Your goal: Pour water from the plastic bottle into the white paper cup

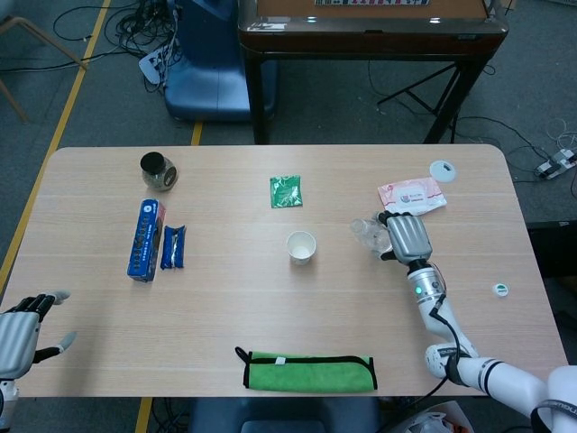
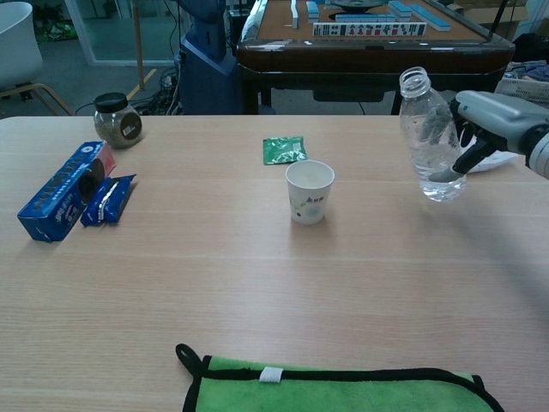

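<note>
My right hand (image 1: 404,237) (image 2: 485,124) grips a clear uncapped plastic bottle (image 2: 429,137) (image 1: 367,234) and holds it above the table, right of the cup. The bottle leans with its open neck toward the cup. A little water sits at its bottom. The white paper cup (image 1: 301,246) (image 2: 310,191) stands upright near the table's middle, apart from the bottle. My left hand (image 1: 20,334) hangs open at the table's near left edge, holding nothing.
A green cloth (image 1: 309,371) lies at the near edge. A blue box (image 1: 144,239) and a blue packet (image 1: 173,246) lie at the left, with a dark-lidded jar (image 1: 157,170) behind them. A green sachet (image 1: 286,190), a wipes pack (image 1: 411,195) and a small white bottle cap (image 1: 500,289) are also on the table.
</note>
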`<state>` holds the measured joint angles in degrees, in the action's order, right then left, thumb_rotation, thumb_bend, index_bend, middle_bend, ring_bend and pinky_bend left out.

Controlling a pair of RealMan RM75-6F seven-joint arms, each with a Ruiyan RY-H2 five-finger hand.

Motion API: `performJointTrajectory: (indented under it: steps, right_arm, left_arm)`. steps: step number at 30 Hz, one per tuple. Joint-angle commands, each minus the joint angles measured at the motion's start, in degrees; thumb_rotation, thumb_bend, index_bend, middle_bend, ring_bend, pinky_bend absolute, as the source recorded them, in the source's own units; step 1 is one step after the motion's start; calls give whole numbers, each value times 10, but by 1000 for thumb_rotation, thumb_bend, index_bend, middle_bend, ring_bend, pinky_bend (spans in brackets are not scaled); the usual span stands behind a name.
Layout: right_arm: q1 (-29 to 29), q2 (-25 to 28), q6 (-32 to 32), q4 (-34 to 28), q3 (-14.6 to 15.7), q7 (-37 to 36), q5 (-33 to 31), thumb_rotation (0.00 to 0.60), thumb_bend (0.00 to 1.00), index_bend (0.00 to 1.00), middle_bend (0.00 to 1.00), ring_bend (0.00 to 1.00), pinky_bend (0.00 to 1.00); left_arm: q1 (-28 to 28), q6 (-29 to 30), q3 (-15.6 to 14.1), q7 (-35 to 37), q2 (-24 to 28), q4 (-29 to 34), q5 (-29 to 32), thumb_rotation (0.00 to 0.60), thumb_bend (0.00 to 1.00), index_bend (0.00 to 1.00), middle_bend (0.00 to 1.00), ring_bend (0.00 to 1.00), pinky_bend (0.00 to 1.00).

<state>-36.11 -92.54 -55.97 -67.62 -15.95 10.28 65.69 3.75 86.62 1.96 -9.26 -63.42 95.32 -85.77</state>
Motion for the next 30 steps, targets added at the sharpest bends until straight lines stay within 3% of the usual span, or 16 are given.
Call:
performJointTrajectory:
  steps: [1, 13, 30]
  right_arm:
    - [-22, -2, 18, -5, -12, 54, -39, 600, 317, 603, 596, 487, 403]
    - [-79, -14, 16, -38, -21, 233, -146, 600, 317, 604, 596, 487, 403]
    - [-138, -35, -42, -52, 10, 432, -205, 600, 317, 604, 598, 490, 419]
  left_arm:
    - [0, 1, 1, 8, 2, 1, -1, 600, 166, 313, 391, 378, 590]
    - [0, 0, 2, 21, 8, -1, 2, 600, 166, 314, 391, 378, 590]
    - [0, -1, 2, 17, 8, 1, 2, 600, 165, 315, 391, 378, 590]
